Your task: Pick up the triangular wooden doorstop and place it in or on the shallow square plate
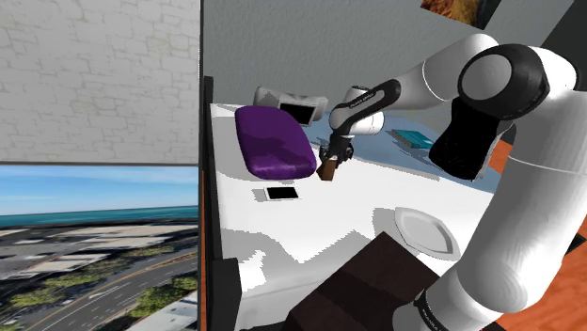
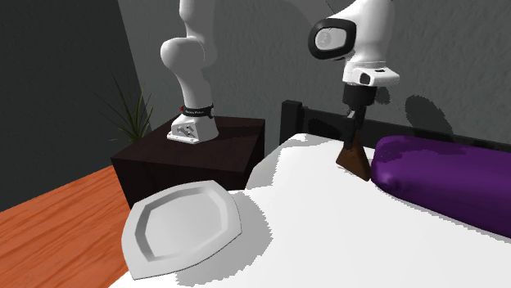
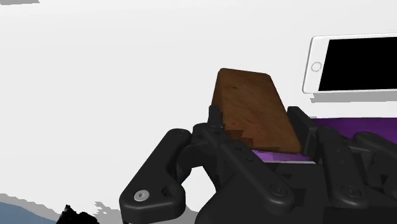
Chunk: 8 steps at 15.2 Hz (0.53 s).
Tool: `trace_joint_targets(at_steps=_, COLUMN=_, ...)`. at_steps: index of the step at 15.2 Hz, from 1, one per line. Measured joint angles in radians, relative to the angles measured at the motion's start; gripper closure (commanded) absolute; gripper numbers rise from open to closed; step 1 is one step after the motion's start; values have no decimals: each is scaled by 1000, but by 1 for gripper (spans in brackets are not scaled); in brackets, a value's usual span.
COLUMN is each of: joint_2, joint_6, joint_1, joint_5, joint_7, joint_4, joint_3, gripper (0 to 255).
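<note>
Now the gripper [image 2: 353, 137] is clamping the brown doorstop [image 2: 355, 162] just beside the purple pillow [image 2: 442, 176]. Next, I'd say, it's needing a carry across the white bed [image 2: 327, 237] to the plate [image 2: 184, 233] lying near the stand [image 2: 196, 155].

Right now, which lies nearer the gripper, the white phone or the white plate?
The phone, flat beside the purple cushion near the gripper; the plate lies far off by the stand.

We note a brown wood-grained doorstop [image 3: 253, 108], black pincer [image 3: 256, 127], pale grey plate [image 2: 184, 233], purple pillow [image 2: 442, 180], black-screened white phone [image 3: 353, 63], white bed [image 2: 344, 237] and orange plank-patterned floor [image 2: 49, 221].
</note>
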Motion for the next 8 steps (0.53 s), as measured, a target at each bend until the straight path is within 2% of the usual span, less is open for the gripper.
trace_joint_targets(at_steps=8, joint_2=-165, joint_6=56, joint_1=-64, joint_5=-20, joint_7=-106, joint_4=-217, joint_3=-51, gripper=255)
